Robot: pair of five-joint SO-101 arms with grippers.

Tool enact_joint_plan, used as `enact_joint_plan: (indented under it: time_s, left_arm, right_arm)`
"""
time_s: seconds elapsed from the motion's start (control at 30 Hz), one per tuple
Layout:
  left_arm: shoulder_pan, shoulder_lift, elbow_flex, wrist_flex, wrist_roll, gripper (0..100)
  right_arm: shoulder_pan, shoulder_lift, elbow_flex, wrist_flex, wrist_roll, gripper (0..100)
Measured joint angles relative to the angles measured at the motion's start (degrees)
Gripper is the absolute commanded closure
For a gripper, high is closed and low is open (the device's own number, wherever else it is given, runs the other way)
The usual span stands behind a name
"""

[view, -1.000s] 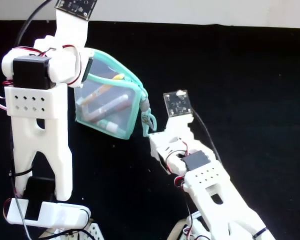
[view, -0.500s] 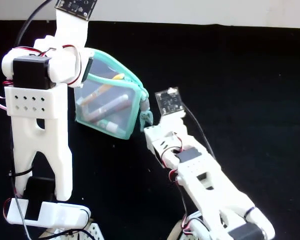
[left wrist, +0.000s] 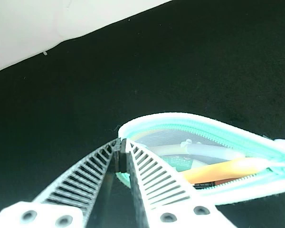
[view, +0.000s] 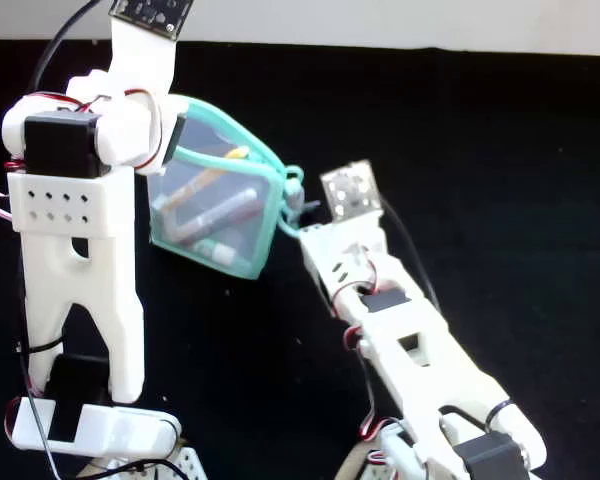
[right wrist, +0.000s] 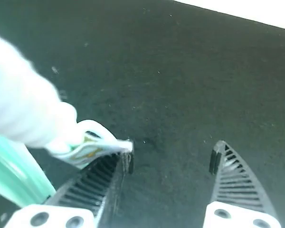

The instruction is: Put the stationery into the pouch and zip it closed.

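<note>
The teal mesh pouch hangs in the air at the upper left of the high view, with pens and other stationery showing through its side. My left gripper is shut on the pouch's rim, beside the gaping zipper mouth; an orange pen lies inside. The right gripper sits at the pouch's right corner, by the zipper end. In the right wrist view that gripper is open, with a pale tab of the pouch resting against one fingertip.
Black cloth covers the table, with a white wall strip along its far edge. The left arm's white body stands close beside the pouch. To the right of the right arm the cloth is bare.
The right arm has swung up along the pouch's right edge, from below the corner to beside it. The teal zipper tab that hung down now sits higher. The left arm and pouch stayed still.
</note>
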Motion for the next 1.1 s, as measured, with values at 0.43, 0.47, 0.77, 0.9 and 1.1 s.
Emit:
enact_joint_plan:
  time_s: [0.43,0.47,0.77,0.9,1.1]
  left_arm:
    - [0.00,0.00,0.00,0.00,0.00,99]
    - [0.00,0.00,0.00,0.00,0.00,99]
    - [0.00,0.00,0.00,0.00,0.00,99]
    - [0.00,0.00,0.00,0.00,0.00,99]
    - [0.00,0.00,0.00,0.00,0.00,99]
  right_arm:
    - [-4.22,0.00,-0.53,10.99,0.00,99.1]
    - [-3.69,0.00,-0.53,12.04,0.00,99.1]
    - [4.66,-5.27,-0.53,21.71,-4.48,93.0]
    - [4.40,-11.69,-0.53,28.75,-10.73,73.7]
    - [1.14,-21.10,-2.11,42.37,-15.21,64.6]
